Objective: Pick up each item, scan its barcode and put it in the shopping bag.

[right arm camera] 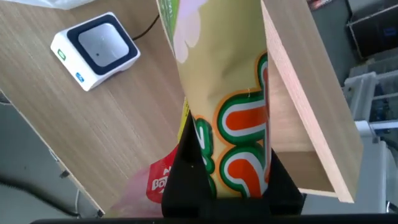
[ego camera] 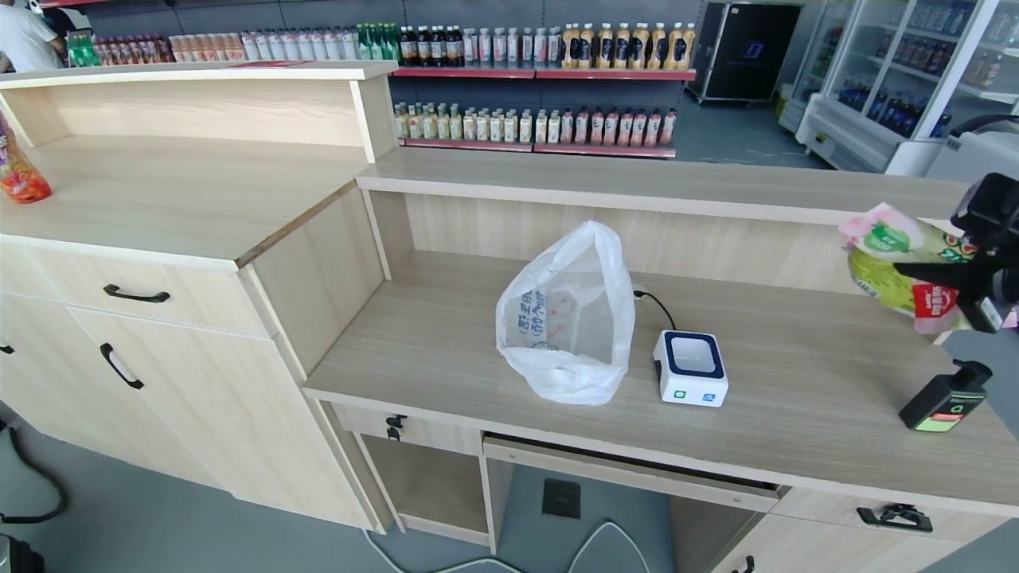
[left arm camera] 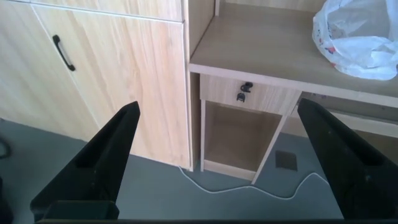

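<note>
While the right gripper hangs above the far right end of the counter, its fingers are closed on a green and yellow snack packet. They pinch it across the body near one end, and the rest of the packet juts out over the worktop. From where I stand it looks like a puffed film pouch, which should be very light, soft and crinkly, with a slick skin that could slide in a loose pinch. The contents are probably brittle, so a hard squeeze would crush them. A flat hold across the body or on a sealed end seam seems the safest place to grip it. I cannot make out a barcode on the faces that show.

The scanner sits on the counter well apart from the packet, with its window facing up. The white shopping bag stands just beside it on the robot's left. The bag is thin and floppy, and its mouth may be partly collapsed, though that is hard to judge from here. The left gripper is spread wide with nothing in it, down low in front of the cabinet doors.
</note>
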Available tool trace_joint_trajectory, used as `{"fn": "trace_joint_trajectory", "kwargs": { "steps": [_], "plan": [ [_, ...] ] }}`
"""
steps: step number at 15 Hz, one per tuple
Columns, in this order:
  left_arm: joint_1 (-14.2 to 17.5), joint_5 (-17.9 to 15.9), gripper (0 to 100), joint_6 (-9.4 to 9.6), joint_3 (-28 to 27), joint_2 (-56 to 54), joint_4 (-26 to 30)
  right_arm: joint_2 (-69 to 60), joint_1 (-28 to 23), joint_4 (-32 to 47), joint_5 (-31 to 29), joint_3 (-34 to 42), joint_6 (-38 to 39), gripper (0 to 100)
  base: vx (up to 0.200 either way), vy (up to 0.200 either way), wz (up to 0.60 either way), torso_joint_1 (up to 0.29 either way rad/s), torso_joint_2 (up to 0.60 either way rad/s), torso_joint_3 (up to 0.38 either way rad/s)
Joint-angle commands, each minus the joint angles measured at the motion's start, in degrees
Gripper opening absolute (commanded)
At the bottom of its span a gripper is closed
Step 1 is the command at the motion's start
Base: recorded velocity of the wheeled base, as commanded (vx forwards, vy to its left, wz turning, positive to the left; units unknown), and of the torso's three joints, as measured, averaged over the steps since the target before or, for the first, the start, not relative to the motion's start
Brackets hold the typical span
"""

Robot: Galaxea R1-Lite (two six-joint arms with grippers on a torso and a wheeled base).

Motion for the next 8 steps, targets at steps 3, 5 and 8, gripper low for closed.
{"fn": "trace_joint_trajectory", "kwargs": {
  "steps": [3, 5, 8],
  "plan": [
    [0.04, 0.04, 100, -0.02, 0.02, 0.0, 0.0, 8.08, 5.37, -3.2, 0.69, 0.18, -0.39, 0, 0.0, 0.0, 0.0, 0.0, 0.0, 0.0],
    [0.04, 0.04, 100, -0.02, 0.02, 0.0, 0.0, 9.93, 5.9, -3.29, 2.09, 0.71, -0.39, 0, 0.0, 0.0, 0.0, 0.0, 0.0, 0.0],
    [0.04, 0.04, 100, -0.02, 0.02, 0.0, 0.0, 13.8, 7.04, -4.52, 8.77, -0.79, -0.92, 0, 0.0, 0.0, 0.0, 0.0, 0.0, 0.0]
  ]
}}
